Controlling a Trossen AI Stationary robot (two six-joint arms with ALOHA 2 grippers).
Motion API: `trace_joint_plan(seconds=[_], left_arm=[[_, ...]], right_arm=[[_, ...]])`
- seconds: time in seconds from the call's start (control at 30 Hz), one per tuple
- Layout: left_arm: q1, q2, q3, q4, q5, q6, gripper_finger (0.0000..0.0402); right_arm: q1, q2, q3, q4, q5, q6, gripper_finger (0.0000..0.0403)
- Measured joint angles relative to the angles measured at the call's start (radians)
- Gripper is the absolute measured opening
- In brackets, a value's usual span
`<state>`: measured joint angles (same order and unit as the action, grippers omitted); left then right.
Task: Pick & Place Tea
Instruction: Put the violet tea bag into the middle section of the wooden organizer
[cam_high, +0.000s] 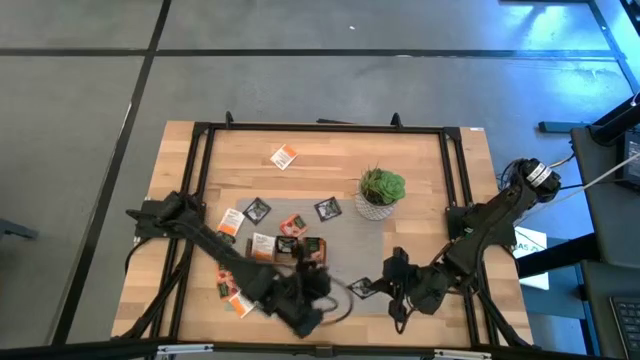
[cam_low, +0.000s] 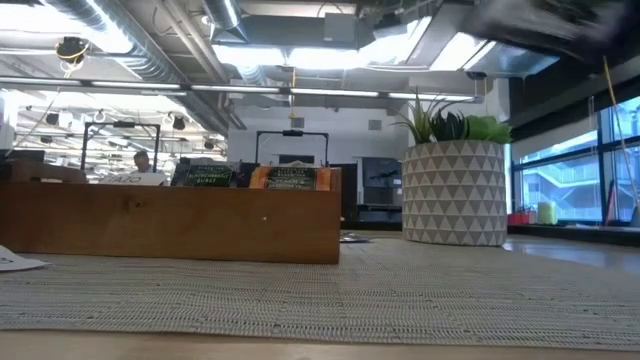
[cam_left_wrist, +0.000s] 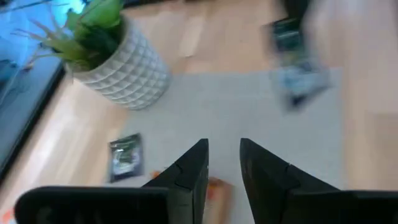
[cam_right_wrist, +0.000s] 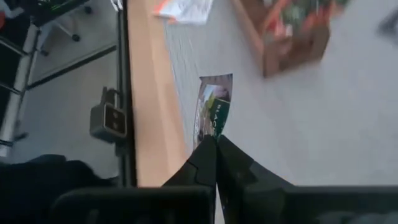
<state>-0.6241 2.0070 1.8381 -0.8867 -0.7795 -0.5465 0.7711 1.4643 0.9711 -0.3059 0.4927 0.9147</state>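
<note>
- In the right wrist view, the right gripper (cam_right_wrist: 216, 144) sits nearest the lens. Its fingers are pressed together on the near edge of a dark sachet (cam_right_wrist: 213, 111), so the sachet is pinched between the tips.
- The sachet's long axis runs straight out from the fingertips, in line with the fingers. It is held in the air, well above the grey mat (cam_right_wrist: 323, 124).
- Beyond the sachet, farther along the mat, stands the wooden tray (cam_right_wrist: 287, 38) with sachets already upright in it. Judged from this view, the tray lies ahead of the fingers and off to one side, well apart from the held sachet, so the coming move calls for a carry across the mat.
- In the high view, the right gripper (cam_high: 393, 290) is at the near edge of the table, and the tray (cam_high: 290, 246) lies toward the table's middle, away from the right arm's base.
- The left gripper (cam_high: 318, 285) hovers close to the tray's end. In the left wrist view its fingers (cam_left_wrist: 189, 171) stand slightly apart with nothing between them.
- The left arm is nearer the tray; the right arm alone has the tea.
- Farthest out, loose sachets (cam_high: 284, 156) lie scattered on the table, and the potted plant (cam_high: 381, 192) stands beyond the tray.
</note>
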Motion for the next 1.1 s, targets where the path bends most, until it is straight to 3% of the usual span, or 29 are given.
trace_joint_plan(seconds=[0.37, 0.5, 0.63, 0.83, 0.97, 1.1], left_arm=[[-0.146, -0.001, 0.0, 0.087, 0.27, -0.321, 0.0088], [-0.181, 0.011, 0.0, 0.15, 0.251, -0.391, 0.0088], [-0.194, 0.068, 0.0, 0.374, 0.266, -0.294, 0.0088], [-0.151, 0.151, 0.0, 0.722, 0.499, -0.046, 0.0088], [-0.114, 0.134, 0.0, 0.63, 0.559, 0.013, 0.0088], [-0.094, 0.073, 0.001, 0.449, 0.483, 0.034, 0.0088]], right_arm=[[-0.112, 0.03, 0.114, 0.032, 0.032, -0.369, 0.0006], [-0.117, 0.061, 0.107, 0.091, 0.03, -0.437, 0.0006], [-0.117, 0.099, 0.105, 0.121, 0.029, -0.478, 0.0007], [-0.117, 0.118, 0.105, 0.129, 0.029, -0.502, 0.0008], [-0.113, 0.118, 0.105, 0.131, 0.029, -0.503, 0.0008], [-0.1, 0.118, 0.104, 0.13, 0.025, -0.502, 0.0008]])
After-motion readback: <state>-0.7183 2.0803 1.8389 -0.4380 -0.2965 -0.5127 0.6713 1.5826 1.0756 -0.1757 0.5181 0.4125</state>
